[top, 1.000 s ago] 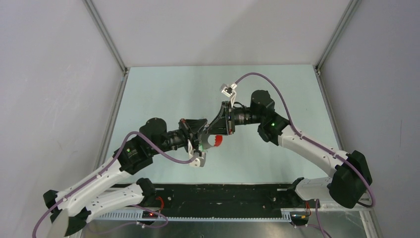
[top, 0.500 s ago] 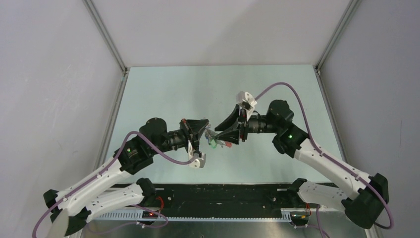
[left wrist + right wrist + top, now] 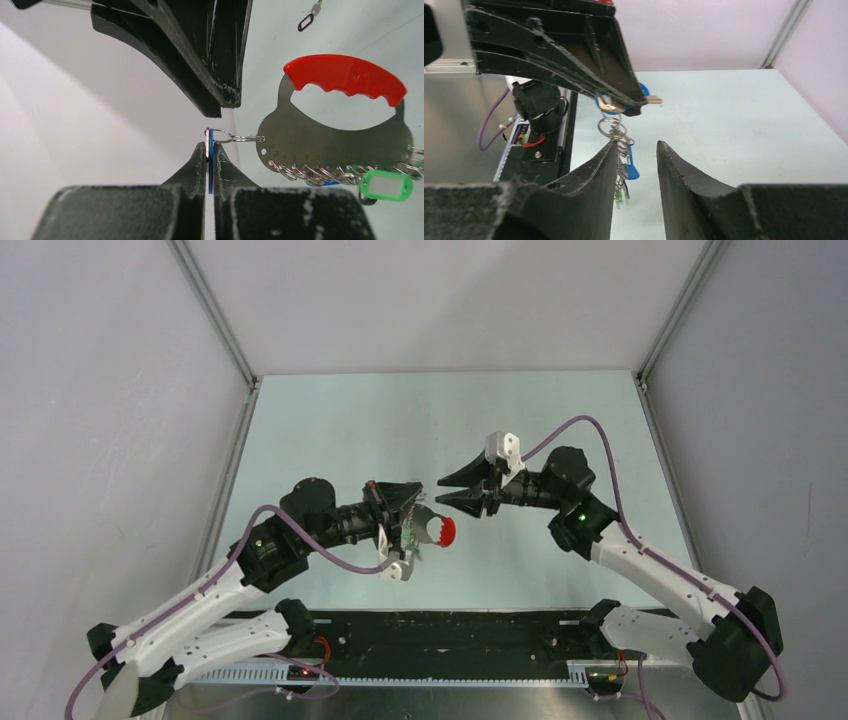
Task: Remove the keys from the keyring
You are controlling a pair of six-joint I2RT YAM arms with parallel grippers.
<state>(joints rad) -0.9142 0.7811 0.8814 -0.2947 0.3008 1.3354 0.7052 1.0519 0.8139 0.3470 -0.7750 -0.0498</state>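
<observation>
From above, the arms meet over the middle of the table (image 3: 330, 430). The keyring (image 3: 440, 531) hangs in the air just off the left gripper (image 3: 415, 505), and this view gives only a red blob and a glint of metal. The right gripper (image 3: 442, 492) points at it from the other side, jaws spread partway with nothing between them, tips near the bunch but apart from it.

The left wrist view adds what the overhead cannot. The left pincer is pinched tight on the blue-tagged key (image 3: 210, 172), seen edge-on as a thin blue strip between the pads. A small ring links it to a steel plate (image 3: 300, 137) topped by a curved red grip (image 3: 345, 75). A row of split rings lines the plate's lower edge, a green tag (image 3: 386, 185) hangs there, and the row runs off the frame's right side. Far back on the table lies a black oval tag (image 3: 305, 22), its silver key (image 3: 315, 7) cut by the top edge.

The right wrist view shows that key's blade poking out past the left fingers, with the chain of rings, another blue tag (image 3: 631, 170) and the other keys (image 3: 624, 182) dangling below. The chain lines up with the gap between the right fingers (image 3: 589, 195), but it seems to hang beyond them rather than inside — the angle makes this hard to judge. The lowest keys are partly hidden behind one finger.
</observation>
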